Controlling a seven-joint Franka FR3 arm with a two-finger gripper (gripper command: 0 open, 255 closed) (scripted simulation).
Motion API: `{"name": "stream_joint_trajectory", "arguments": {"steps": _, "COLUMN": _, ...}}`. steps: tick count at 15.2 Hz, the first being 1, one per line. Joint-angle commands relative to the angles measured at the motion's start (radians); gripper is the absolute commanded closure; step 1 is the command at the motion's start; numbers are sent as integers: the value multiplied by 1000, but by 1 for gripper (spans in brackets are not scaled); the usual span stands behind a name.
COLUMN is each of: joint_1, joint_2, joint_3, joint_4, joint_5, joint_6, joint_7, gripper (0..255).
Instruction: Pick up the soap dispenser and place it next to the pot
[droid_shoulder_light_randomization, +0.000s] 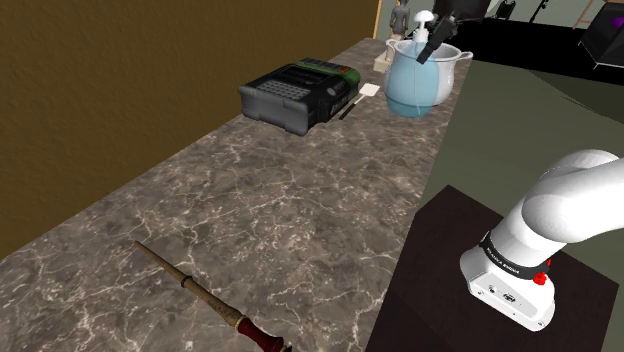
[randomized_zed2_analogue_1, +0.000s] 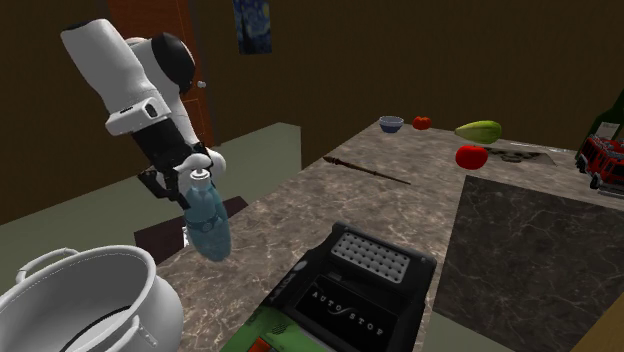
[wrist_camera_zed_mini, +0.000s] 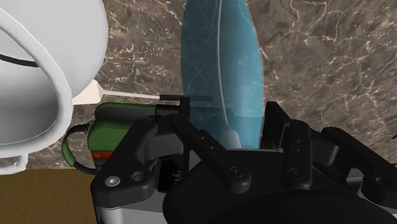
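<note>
Counter (droid_shoulder_light_randomization: 280, 200): dark brown stone, marbled with pale veins, glossy. Pot (droid_shoulder_light_randomization: 450, 65): plain white, rounded, with a thick rolled rim and loop handles. Soap dispenser (droid_shoulder_light_randomization: 410, 88): translucent pale blue body, teardrop-shaped and widest low down, with a white pump head; the counter's veining showed through it in the wrist view. It stood just beside the pot, and in the shoulder view it overlapped the pot's front. It leaned at most slightly off upright in the second exterior view; I could not tell whether its base touched the counter. Gripper (wrist_camera_zed_mini: 229, 118): all black, closed on the dispenser's top end, with a finger on each flank of the blue body in the wrist view. Boxy black-and-green case (randomized_zed2_analogue_1: 350, 285), with a ribbed top panel, lay on the counter near the pot. Slender brown stick (droid_shoulder_light_randomization: 205, 298) with a dark red grip lay well apart from the pot. The second exterior view also showed, well apart from the pot, a red tomato (randomized_zed2_analogue_1: 471, 156), a green squash (randomized_zed2_analogue_1: 478, 130) and a small bowl (randomized_zed2_analogue_1: 391, 123), none of them in the shoulder view.
</note>
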Motion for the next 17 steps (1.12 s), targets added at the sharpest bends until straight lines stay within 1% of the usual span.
{"name": "stream_joint_trajectory", "arguments": {"steps": 1, "joint_1": -2, "joint_2": -7, "joint_3": -1, "joint_4": -32, "joint_5": 1, "joint_6": 25, "joint_7": -7, "gripper": 255}}
{"name": "stream_joint_trajectory", "arguments": {"steps": 6, "joint_1": -4, "joint_2": -14, "joint_3": -4, "joint_4": -110, "joint_5": 4, "joint_6": 94, "joint_7": -26, "gripper": 255}}
{"name": "stream_joint_trajectory", "arguments": {"steps": 14, "joint_1": -4, "joint_2": -14, "joint_3": -3, "joint_4": -110, "joint_5": 4, "joint_6": 94, "joint_7": -26, "gripper": 255}}
{"name": "stream_joint_trajectory", "arguments": {"steps": 15, "joint_1": -4, "joint_2": -13, "joint_3": -4, "joint_4": -111, "joint_5": 4, "joint_6": 95, "joint_7": -27, "gripper": 0}}
{"name": "stream_joint_trajectory", "arguments": {"steps": 17, "joint_1": -5, "joint_2": -12, "joint_3": -5, "joint_4": -113, "joint_5": 4, "joint_6": 98, "joint_7": -29, "gripper": 0}}
